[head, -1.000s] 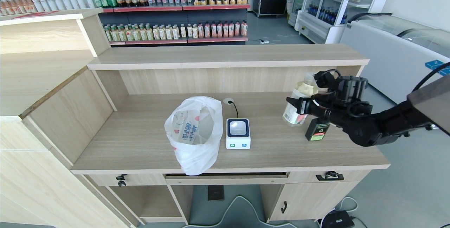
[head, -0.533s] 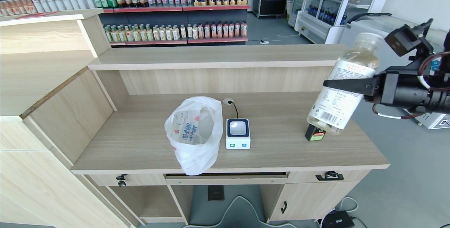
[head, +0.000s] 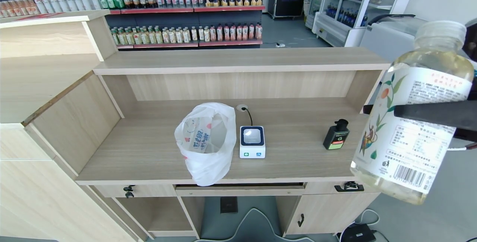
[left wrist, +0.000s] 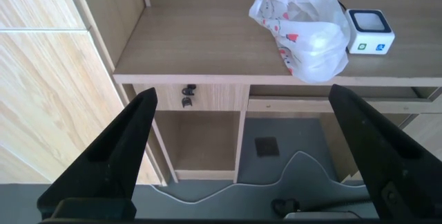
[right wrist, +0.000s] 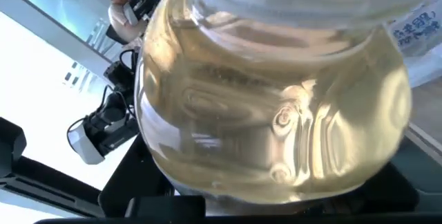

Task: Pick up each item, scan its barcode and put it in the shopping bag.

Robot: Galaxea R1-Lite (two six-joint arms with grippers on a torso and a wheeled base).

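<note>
A clear bottle [head: 410, 122] of pale yellow drink with a white printed label hangs tilted at the right, close to the head camera and off the counter's right end. My right gripper [head: 428, 114] is shut on it, one black finger crossing the label. In the right wrist view the bottle [right wrist: 276, 99] sits right against the lens. The white shopping bag [head: 207, 137] [left wrist: 304, 27] stands open on the counter. Beside it is the white scanner [head: 252, 141] [left wrist: 371, 30]. My left gripper [left wrist: 238, 162] is open, in front of the counter's left part and below its top.
A small dark pump bottle [head: 336, 134] stands on the wooden counter [head: 290, 163] toward its right. A raised back ledge [head: 238, 59] runs behind. A cable [head: 247, 114] leads from the scanner to a hole. Drawers and an open bay lie under the counter.
My right gripper has lifted the drink bottle off the counter, up and to the right toward the camera. The dark pump bottle now stands uncovered.
</note>
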